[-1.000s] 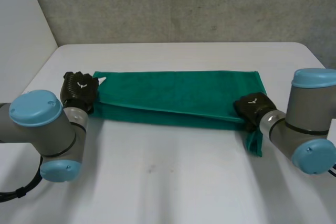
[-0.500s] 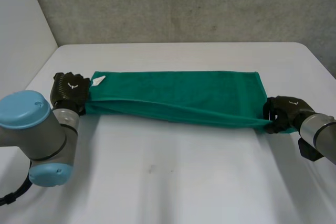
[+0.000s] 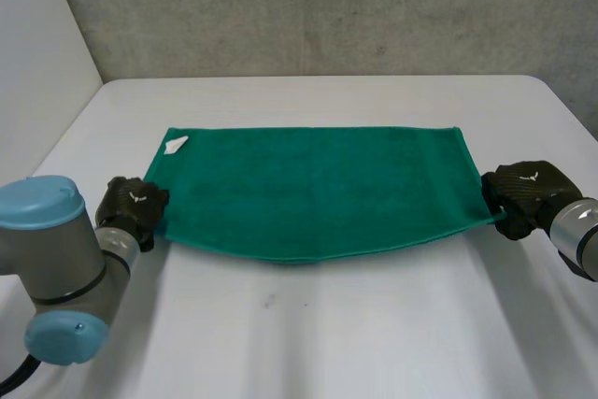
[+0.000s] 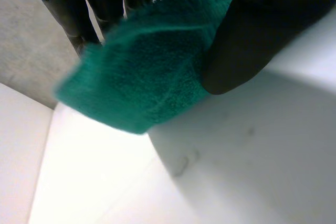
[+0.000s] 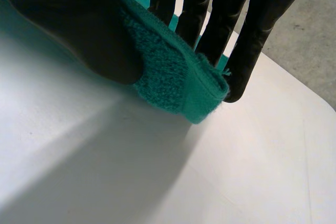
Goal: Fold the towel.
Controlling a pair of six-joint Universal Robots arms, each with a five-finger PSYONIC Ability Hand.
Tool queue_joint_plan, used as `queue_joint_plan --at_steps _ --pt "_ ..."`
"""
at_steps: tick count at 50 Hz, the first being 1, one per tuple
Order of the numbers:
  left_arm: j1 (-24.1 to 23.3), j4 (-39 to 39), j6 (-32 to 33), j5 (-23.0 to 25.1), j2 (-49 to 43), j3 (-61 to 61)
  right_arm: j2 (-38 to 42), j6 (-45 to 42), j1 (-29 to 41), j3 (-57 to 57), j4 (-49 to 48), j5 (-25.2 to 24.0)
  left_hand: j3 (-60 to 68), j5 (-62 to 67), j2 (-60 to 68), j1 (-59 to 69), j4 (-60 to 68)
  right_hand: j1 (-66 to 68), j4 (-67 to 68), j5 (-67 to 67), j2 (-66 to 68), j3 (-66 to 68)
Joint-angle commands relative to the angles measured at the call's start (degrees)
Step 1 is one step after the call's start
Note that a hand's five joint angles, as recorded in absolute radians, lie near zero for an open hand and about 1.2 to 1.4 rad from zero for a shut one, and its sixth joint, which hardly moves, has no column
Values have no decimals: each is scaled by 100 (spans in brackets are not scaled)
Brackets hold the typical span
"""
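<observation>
One green towel (image 3: 313, 189) lies spread across the middle of the tabletop (image 3: 308, 324), one white tag (image 3: 176, 145) at its far left corner, two hands engaged: left hand (image 3: 134, 207) pinching its near left corner, right hand (image 3: 525, 195) pinching its near right corner.

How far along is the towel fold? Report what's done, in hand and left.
Done: the towel lies spread out on the table, white tag at its far left corner. In hand: the left hand pinches the near left corner, the right hand the near right corner. Left: no fold shows yet; the near edge likely goes over to the far edge.
</observation>
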Motion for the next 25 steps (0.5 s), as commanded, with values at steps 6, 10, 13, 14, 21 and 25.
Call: queue_joint_plan --at_steps 6,10,13,14,21,25 --pt "169 -577 39 226 877 -514 -116 -370 43 -54 319 -6 1671 1696 1608 1470 1649 2400 1164 1366 1268 1218" --pt "274 -1446 179 209 1484 -803 -362 -1292 -1 -36 1189 117 1671 1696 1608 1470 1649 2400 1164 1366 1268 1218" --pt "231 -2290 416 244 1783 -997 -468 -2302 -10 113 1989 468 1671 1696 1608 1470 1649 2400 1164 1366 1268 1218" --pt "196 -2457 443 252 1827 -1032 -494 -2514 -10 174 2165 600 1671 1696 1608 1470 1649 2400 1164 1366 1268 1218" --pt "-7 -2470 478 270 1811 -928 -521 -3087 -19 149 1966 1093 1671 1696 1608 1470 1649 2400 1164 1366 1268 1218" --pt "-42 -1784 513 244 1424 -533 -319 -2798 -1 -124 1420 1085 1671 1696 1608 1470 1649 2400 1164 1366 1268 1218"
